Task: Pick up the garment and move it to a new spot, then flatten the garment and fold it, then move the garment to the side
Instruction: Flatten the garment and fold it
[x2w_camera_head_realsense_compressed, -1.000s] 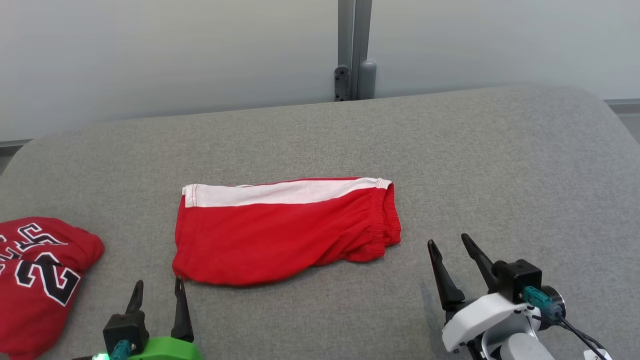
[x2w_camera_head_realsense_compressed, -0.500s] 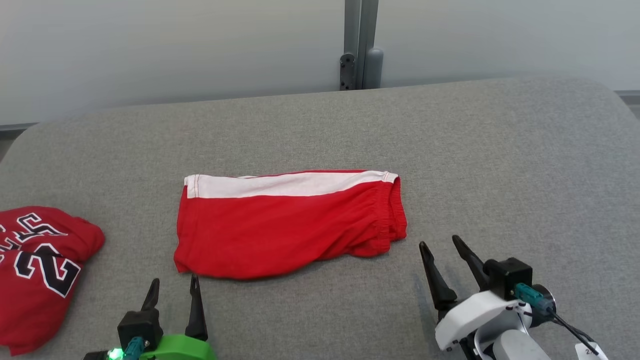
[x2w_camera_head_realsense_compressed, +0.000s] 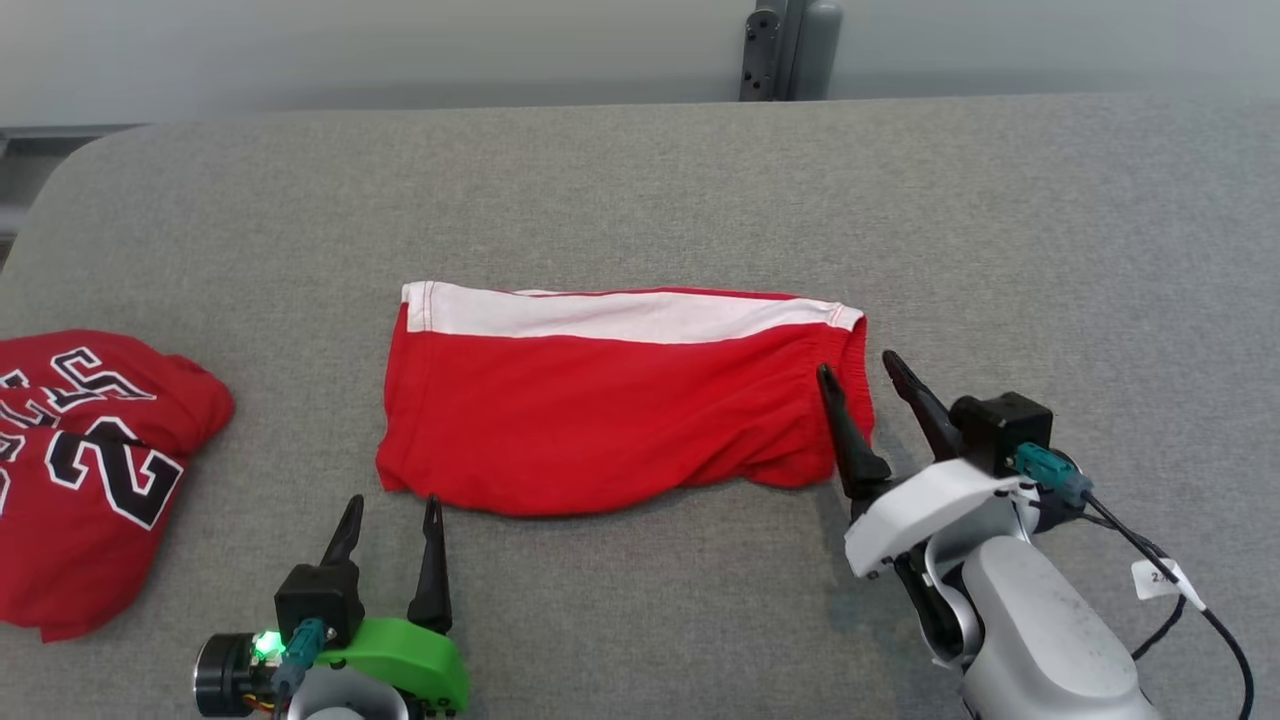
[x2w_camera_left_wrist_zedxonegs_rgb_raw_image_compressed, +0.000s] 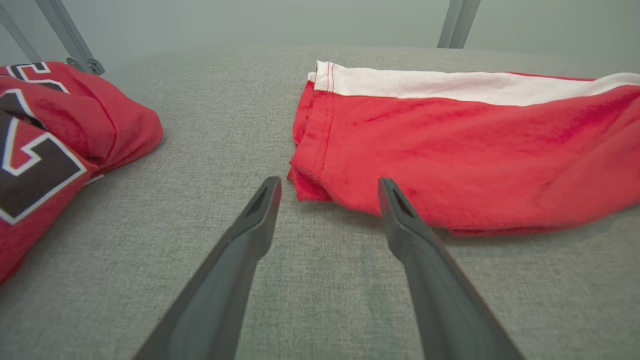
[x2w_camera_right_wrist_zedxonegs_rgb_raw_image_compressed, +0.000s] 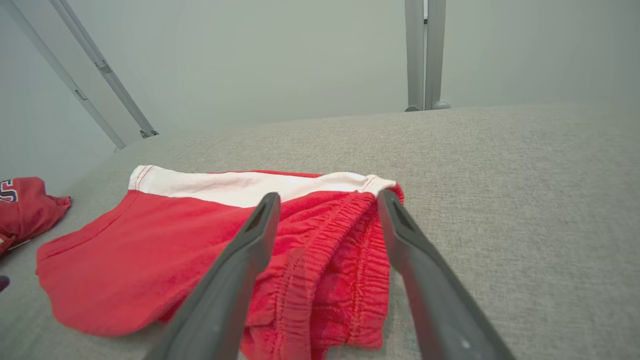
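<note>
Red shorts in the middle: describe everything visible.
The red shorts lie folded flat on the grey padded surface, soft knit-looking cloth, white stripe along the far edge, gathered elastic waistband at the robot's right, hem at its left. The open right gripper straddles the waistband; contact unclear. The open left gripper sits just short of the near hem corner.

Garment (x2w_camera_head_realsense_compressed: 600, 420) lies centre, jersey (x2w_camera_head_realsense_compressed: 90, 470) well left; left claw (x2w_camera_head_realsense_compressed: 393, 500) before its left corner, right claw (x2w_camera_head_realsense_compressed: 857, 361) seemingly over its right end.

One pair of red shorts (x2w_camera_head_realsense_compressed: 600, 420), one numbered jersey (x2w_camera_head_realsense_compressed: 100, 500), two hands (x2w_camera_head_realsense_compressed: 393, 502) (x2w_camera_head_realsense_compressed: 856, 362).
</note>
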